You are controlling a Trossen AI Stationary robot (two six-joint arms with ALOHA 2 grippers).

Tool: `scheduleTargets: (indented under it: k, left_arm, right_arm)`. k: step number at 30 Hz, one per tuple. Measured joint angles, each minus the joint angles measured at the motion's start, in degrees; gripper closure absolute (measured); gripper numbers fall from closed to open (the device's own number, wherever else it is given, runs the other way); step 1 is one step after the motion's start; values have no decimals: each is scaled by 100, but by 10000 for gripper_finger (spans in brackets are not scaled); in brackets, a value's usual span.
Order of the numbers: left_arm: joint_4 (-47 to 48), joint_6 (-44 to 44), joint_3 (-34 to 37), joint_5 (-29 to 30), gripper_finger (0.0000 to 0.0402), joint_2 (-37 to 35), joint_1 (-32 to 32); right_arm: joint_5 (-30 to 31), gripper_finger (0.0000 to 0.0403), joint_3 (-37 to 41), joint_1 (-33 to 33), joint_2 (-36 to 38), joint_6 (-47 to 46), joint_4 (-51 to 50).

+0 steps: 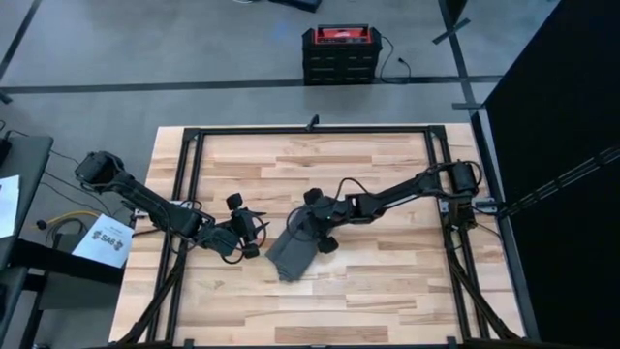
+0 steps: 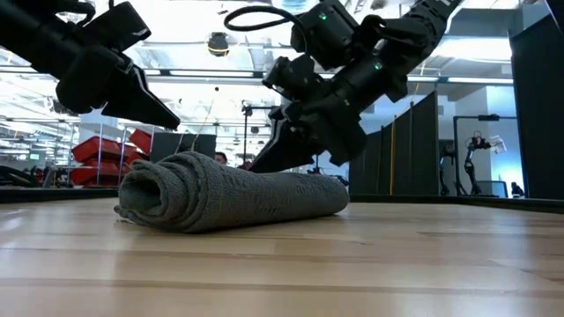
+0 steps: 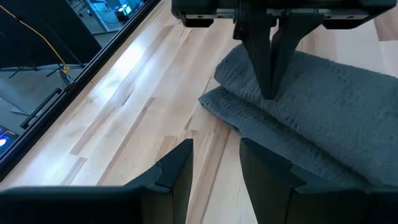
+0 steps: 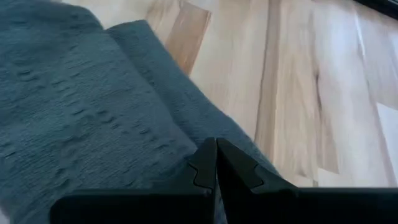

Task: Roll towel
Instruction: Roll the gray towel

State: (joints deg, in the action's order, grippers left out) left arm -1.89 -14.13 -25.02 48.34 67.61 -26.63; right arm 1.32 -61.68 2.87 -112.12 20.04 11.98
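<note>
The dark grey towel (image 1: 293, 252) lies rolled up on the wooden table, a little near of its middle; in the low view its spiral end (image 2: 145, 198) faces the camera side. My right gripper (image 4: 216, 152) is shut, its fingertips down at the roll's top toward the far end. My left gripper (image 3: 214, 146) is open and hangs just left of the roll (image 3: 323, 106), above the table (image 2: 167, 119), with nothing between its fingers. My right gripper meets the towel's upper layer (image 3: 277, 102) with its shut fingertips (image 3: 268, 84), coming from above and slanting down from the table's right. No cloth shows between the fingers. The roll lies along the table under them.
A black metal frame (image 1: 194, 184) runs around the tabletop. A red and black case (image 1: 339, 53) stands on the floor beyond the far edge. Bare wood (image 1: 387, 291) lies near and right of the roll.
</note>
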Motion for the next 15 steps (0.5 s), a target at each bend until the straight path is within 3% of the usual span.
scheduleTargets:
  k: [9, 15]
  left_arm:
    - [113, -13, 0, 0, 283, 0, 0]
    - [53, -606, 0, 8, 283, 0, 15]
  right_arm:
    - [-71, 403, -526, -41, -58, 173, -852]
    - [-142, 403, -574, -37, -57, 235, -1193]
